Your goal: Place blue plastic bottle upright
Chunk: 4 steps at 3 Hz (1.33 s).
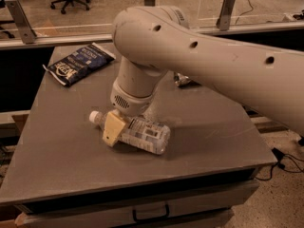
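The blue plastic bottle (145, 134) lies on its side near the middle of the grey table (213, 141). Its white cap (94, 117) points to the left, and its label faces up. My gripper (113, 129) hangs from the large beige arm and is down at the bottle's neck end, just right of the cap, against the bottle. The wrist above it hides part of the bottle's shoulder.
A dark blue snack bag (78, 63) lies at the table's back left. A crushed silver can (183, 80) sits at the back, partly hidden behind my arm. The table's front edge has a drawer handle (149, 214) below it. A rail runs behind the table.
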Each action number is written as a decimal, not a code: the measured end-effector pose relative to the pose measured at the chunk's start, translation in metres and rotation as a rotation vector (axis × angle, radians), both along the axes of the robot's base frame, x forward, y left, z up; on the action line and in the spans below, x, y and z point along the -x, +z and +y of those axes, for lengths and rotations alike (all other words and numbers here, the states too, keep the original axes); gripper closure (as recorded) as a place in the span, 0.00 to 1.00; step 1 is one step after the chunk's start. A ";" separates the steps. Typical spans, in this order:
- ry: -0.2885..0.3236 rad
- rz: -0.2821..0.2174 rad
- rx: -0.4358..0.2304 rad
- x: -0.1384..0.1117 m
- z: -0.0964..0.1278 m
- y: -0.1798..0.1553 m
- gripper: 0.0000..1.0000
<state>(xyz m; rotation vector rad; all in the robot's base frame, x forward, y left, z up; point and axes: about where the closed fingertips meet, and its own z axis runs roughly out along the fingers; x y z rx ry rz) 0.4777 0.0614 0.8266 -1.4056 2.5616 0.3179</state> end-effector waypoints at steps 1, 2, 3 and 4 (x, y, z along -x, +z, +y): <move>-0.009 -0.033 -0.005 -0.008 -0.004 0.011 0.62; 0.011 -0.120 -0.031 -0.029 -0.012 0.048 0.87; 0.073 -0.239 -0.102 -0.059 -0.018 0.101 1.00; 0.125 -0.352 -0.282 -0.099 -0.026 0.150 1.00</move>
